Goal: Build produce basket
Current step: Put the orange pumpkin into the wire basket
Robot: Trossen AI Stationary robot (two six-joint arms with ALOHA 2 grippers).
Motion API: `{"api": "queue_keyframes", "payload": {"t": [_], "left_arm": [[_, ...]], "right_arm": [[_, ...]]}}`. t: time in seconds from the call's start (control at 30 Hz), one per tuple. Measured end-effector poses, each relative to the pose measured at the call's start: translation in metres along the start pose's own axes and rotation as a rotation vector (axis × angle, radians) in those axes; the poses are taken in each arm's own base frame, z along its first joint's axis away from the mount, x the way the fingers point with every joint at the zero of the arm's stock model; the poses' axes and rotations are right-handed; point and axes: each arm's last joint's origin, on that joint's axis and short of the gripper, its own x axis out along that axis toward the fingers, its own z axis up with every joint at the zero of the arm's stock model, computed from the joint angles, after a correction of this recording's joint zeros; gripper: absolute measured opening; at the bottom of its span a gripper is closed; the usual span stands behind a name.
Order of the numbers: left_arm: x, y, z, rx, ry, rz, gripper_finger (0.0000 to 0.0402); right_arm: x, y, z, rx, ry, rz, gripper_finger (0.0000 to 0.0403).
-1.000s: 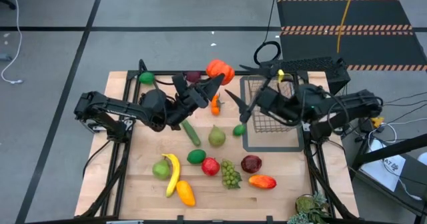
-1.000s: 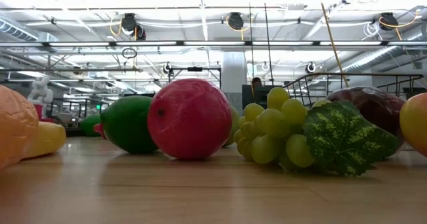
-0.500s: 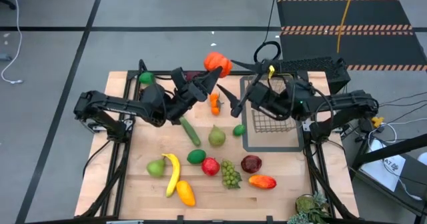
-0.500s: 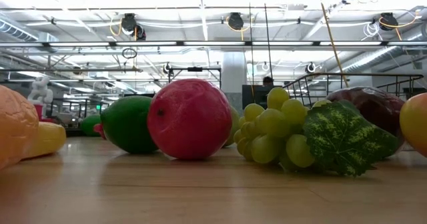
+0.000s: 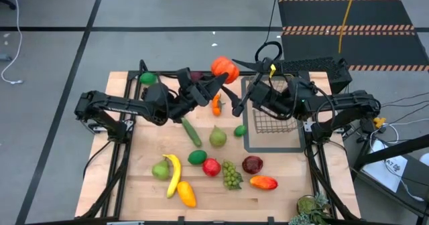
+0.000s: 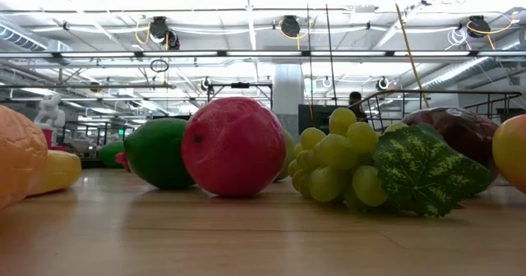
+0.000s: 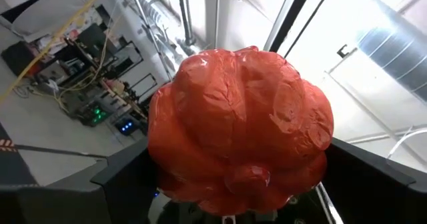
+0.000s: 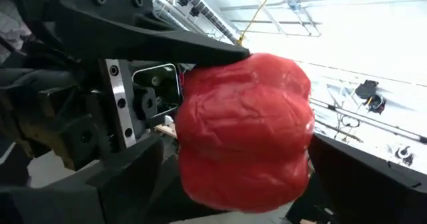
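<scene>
Two robot arms meet above a wooden counter [image 5: 134, 185], both reaching for one red-orange pepper [image 5: 225, 68] held in the air just left of the wire basket [image 5: 273, 111]. The left hand [image 5: 216, 82] is clamped on the pepper, fingers spread wide around it. The right hand [image 5: 236, 104] has its fingers apart on either side of the pepper; whether they touch it cannot be told. This looks like a handover, left to right. Next, the right hand likely needs to close on the pepper, the left to let go, and then the pepper travels right into the basket.

The basket appears empty and stands on a flat dark tray [image 5: 249, 144]. Left of it and toward the front edge lie a lime [image 5: 240, 130], pear [image 5: 218, 138], cucumber [image 5: 192, 132], banana [image 5: 174, 174], grapes [image 5: 232, 175], apple [image 5: 212, 167] and mango [image 5: 263, 182]. The right arm itself hangs over the basket and may crowd the drop.
</scene>
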Motion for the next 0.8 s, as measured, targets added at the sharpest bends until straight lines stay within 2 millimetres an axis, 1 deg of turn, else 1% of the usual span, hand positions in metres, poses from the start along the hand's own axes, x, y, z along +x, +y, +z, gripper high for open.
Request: {"api": "queue_keyframes", "payload": {"t": [0.1, 0.33, 0.43, 0.6, 0.8], "left_arm": [[0.0, 0.0006, -0.0008, 0.002, 0.008, 0.006, 0.0361], [0.0, 0.0008, -0.001, 0.004, 0.011, 0.007, 0.0361], [0.0, 0.0009, -0.0012, 0.008, 0.013, 0.007, 0.0361], [-0.0001, 0.0014, -0.0019, 0.013, 0.02, 0.012, 0.0364], [-0.0002, 0.0042, -0.0049, -0.009, 0.044, 0.044, 0.0396]], "right_arm": [[0.0, 0.0001, 0.0, -0.014, 0.0, 0.0, 0.0349], [-0.0002, -0.0001, 0.0001, -0.031, 0.001, -0.001, 0.0295], [-0.0002, -0.0001, 0.0001, -0.039, 0.002, -0.002, 0.0279], [-0.0002, 0.0001, -0.0002, -0.043, 0.008, -0.003, 0.0271], [-0.0004, -0.0007, -0.0005, -0.044, 0.027, -0.025, 0.0272]]}}
